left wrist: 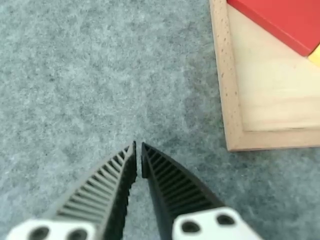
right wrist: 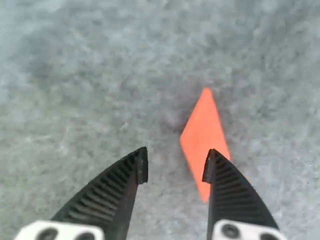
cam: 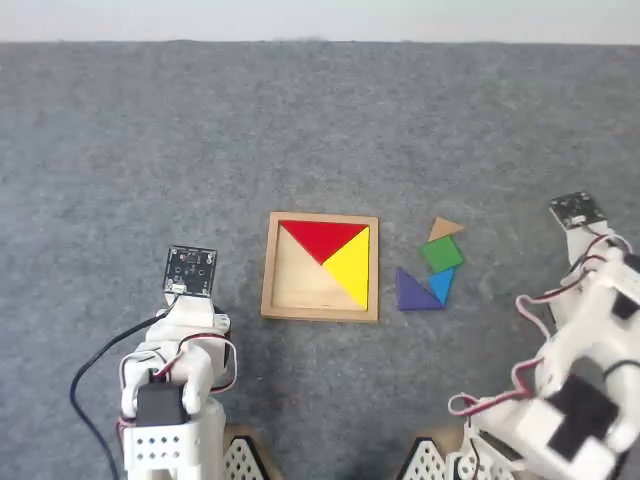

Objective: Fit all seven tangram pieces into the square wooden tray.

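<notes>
High view. A grey felt-covered table (cam: 150, 130) filled the frame below a pale strip along the top edge. The white left arm (cam: 180, 340) stood at the lower left and the white right arm (cam: 580, 400) at the lower right.

A square, light wooden tray (cam: 268, 270) lay flat at the centre. It held two pieces. A large red triangle (cam: 322, 238) lay along its upper edge, and a large yellow triangle (cam: 352, 268) lay along its right edge. The two met on a diagonal, and the tray's lower left half was bare wood.

Four pieces lay clustered on the felt just right of the tray. These were a purple triangle (cam: 412, 292), a green square (cam: 441, 253), a blue piece (cam: 441, 284) touching the purple one, and a small tan triangle (cam: 443, 229) uppermost.

Left wrist view. The left jaws were pressed almost together, pinching nothing, over bare felt near a corner of the tray.

Right wrist view. The right jaws were spread over the felt. An orange parallelogram (right wrist: 202, 137) lay flat there, partly hidden behind one jaw tip.
</notes>
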